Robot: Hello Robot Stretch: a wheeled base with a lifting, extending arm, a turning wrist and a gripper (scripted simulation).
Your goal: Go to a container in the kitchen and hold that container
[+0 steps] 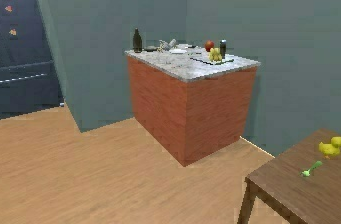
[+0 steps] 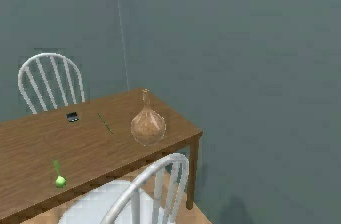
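A brick-red kitchen counter [image 1: 193,105] with a pale stone top [image 1: 193,66] stands ahead against the grey-green wall. On it are a dark bottle [image 1: 137,41], a red round thing [image 1: 209,46], a dark slim bottle [image 1: 223,48], yellow fruit-like blobs [image 1: 216,56] and some pale, glassy items [image 1: 168,46]. In the arm side view a brown rounded vase [image 2: 148,122] stands on a wooden table [image 2: 38,150], near its right end.
A dark blue cabinet or fridge front [image 1: 13,55] fills the forward view's left. The wooden table's corner [image 1: 313,195] with a yellow item [image 1: 330,147] sits low right. Two white spindle chairs [image 2: 50,82] [image 2: 143,200] flank the table. A small dark object [image 2: 72,117] and a green-stemmed item [image 2: 58,176] lie on it. Wood floor lies between.
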